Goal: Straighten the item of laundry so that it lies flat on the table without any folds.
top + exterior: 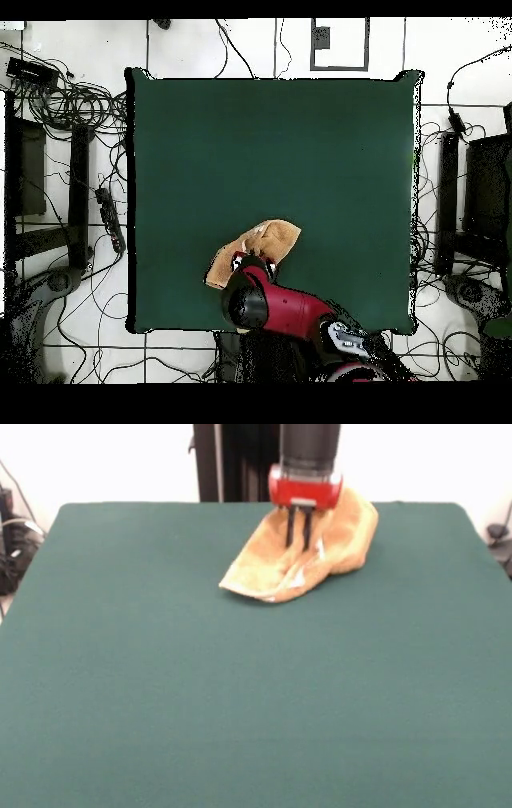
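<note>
The orange-tan towel (276, 568) lies crumpled near the table's far edge in the front view, humped up behind the gripper, with a white label (320, 550) showing. My gripper (298, 546) points straight down onto the towel's middle, its two black fingers (290, 528) close together and pinching the cloth. In the overhead view the towel (270, 240) sits near the table's bottom edge, partly covered by the red arm (285, 308); the gripper (250, 263) is mostly hidden under the arm there. The dark green table (160, 680) is far bigger than the towel.
The black pedestal (232, 460) stands behind the table's far edge. Cables and equipment (70, 150) lie on the floor around the table (270, 140). Wide green surface lies in front of the towel in the front view.
</note>
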{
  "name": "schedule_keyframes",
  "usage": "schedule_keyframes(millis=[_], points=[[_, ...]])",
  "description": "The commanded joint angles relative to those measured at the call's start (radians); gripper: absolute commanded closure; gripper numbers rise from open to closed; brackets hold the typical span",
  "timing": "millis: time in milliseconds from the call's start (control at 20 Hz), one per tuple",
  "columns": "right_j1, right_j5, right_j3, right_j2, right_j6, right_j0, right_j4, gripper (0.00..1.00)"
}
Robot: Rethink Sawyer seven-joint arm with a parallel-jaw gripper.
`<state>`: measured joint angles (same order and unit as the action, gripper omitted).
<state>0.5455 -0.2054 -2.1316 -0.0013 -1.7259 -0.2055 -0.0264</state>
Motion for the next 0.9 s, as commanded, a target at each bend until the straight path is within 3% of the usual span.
schedule_keyframes(millis=[50,350,600,750,800,900], points=[[-0.272,-0.107,0.276,0.196,-0.082,-0.047,-0.141,1.0],[-0.325,-0.071,0.423,0.251,-0.033,-0.113,-0.307,1.0],[-0.305,0.098,0.49,0.326,0.033,-0.173,-0.422,1.0],[-0.291,0.148,0.518,0.321,0.044,-0.162,-0.464,1.0],[-0.293,0.166,0.525,0.341,0.027,-0.174,-0.498,0.0],[-0.293,0.163,0.529,0.342,0.028,-0.173,-0.51,0.0]])
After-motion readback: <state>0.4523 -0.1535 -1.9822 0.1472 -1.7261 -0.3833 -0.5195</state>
